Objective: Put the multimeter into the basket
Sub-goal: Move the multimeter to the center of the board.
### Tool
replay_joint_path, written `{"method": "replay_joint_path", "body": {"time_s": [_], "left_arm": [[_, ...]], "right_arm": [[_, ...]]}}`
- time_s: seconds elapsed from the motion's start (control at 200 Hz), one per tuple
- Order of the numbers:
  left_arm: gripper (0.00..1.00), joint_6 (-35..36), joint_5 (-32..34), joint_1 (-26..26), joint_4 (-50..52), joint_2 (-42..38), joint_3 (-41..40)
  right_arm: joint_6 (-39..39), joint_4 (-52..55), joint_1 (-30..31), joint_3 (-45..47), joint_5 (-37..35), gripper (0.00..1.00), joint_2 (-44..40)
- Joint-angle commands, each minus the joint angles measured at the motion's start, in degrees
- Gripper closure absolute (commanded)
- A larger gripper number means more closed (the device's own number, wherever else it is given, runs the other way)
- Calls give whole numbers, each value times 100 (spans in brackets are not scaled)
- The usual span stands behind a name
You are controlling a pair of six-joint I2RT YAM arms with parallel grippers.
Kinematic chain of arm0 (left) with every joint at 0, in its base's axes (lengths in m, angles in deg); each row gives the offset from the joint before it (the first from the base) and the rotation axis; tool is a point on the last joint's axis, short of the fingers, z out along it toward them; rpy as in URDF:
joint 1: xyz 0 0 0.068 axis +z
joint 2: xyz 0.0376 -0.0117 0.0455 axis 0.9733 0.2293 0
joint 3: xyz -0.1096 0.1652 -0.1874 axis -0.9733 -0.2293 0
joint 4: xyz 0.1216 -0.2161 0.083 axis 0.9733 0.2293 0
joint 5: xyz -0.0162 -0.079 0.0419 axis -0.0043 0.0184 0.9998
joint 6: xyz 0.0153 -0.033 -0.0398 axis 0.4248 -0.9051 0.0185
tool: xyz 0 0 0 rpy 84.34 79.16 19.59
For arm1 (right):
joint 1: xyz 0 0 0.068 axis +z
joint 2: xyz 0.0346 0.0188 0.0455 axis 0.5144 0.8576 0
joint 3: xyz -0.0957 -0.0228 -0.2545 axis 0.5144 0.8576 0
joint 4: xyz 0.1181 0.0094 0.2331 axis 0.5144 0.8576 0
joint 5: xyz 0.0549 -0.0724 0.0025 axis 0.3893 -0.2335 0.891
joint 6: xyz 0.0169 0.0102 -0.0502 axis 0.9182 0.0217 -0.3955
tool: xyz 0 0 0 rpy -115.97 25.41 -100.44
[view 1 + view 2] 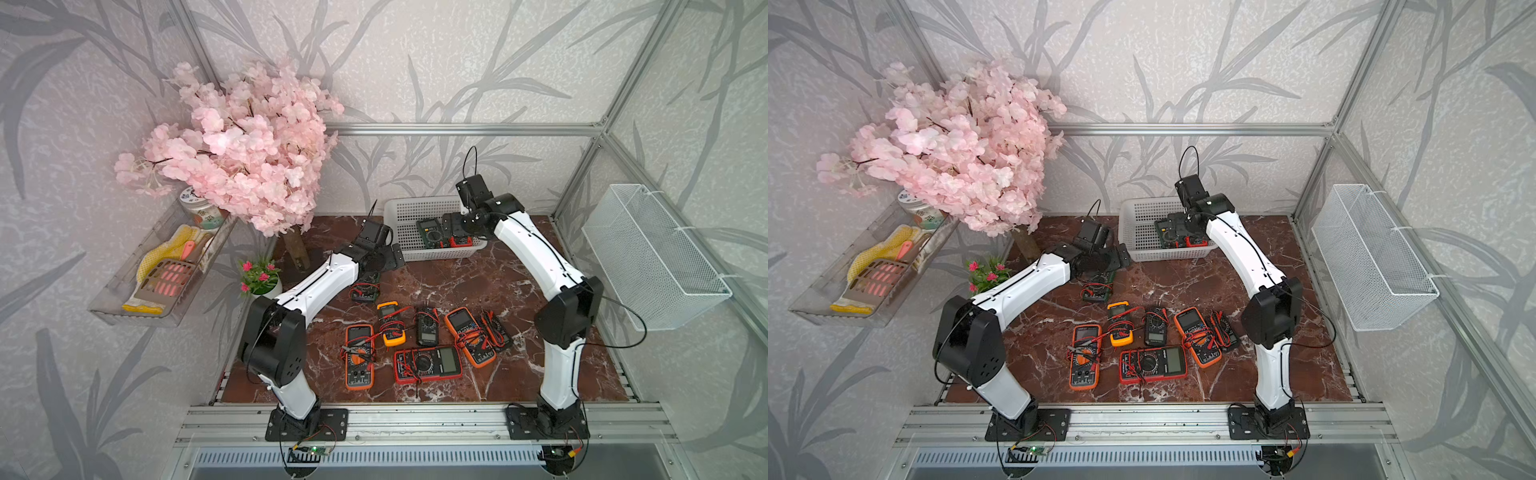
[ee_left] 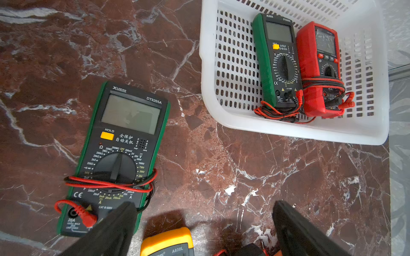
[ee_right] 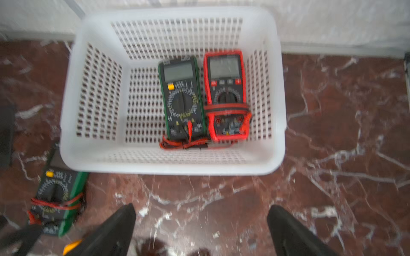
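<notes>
The white basket stands at the back of the marble table. Inside it lie a green multimeter and a red multimeter side by side. Another green multimeter, leads wrapped round it, lies on the table left of the basket. My left gripper hovers open just above and beside it, holding nothing. My right gripper is open and empty at the basket's front right; its wrist view is blurred.
Several more multimeters lie in the table's front middle, among them a yellow one, a red one and an orange one. A pink blossom tree and small pot plant stand left. A wire-mesh bin hangs right.
</notes>
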Motion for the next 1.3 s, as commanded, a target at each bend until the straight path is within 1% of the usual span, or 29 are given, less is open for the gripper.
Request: {"method": "replay_joint_path", "body": {"time_s": [0.0,0.09,0.19,0.33,0.465,0.565,0.7,0.9,1.295], "left_arm": [[0,-100,-21,29,-27,-119,-101],[0,-211,-39,17,-41,-176,-222],[0,-337,-71,-16,-43,-248,-373],[0,-527,-114,-63,-112,-308,-575],[0,-662,-125,-149,-197,-327,-688],[0,-696,-103,-223,-212,-317,-695],[0,-725,-81,-289,-214,-315,-695],[0,-757,-45,-342,-207,-391,-763],[0,-786,-28,-338,-276,-467,-878]], "right_arm": [[116,-504,-29,1393,183,2,-922],[217,-911,-33,2577,337,2,-1762],[300,-1013,-27,3466,649,2,-2373],[379,-920,-10,4204,1157,2,-2857],[201,-800,111,4665,1472,2,-3062],[-1,-716,253,4857,1553,2,-3015],[-152,-558,420,4864,1716,2,-2656],[-237,-666,769,4819,1552,2,-2107],[-446,-756,823,4573,1353,2,-1395]]}}
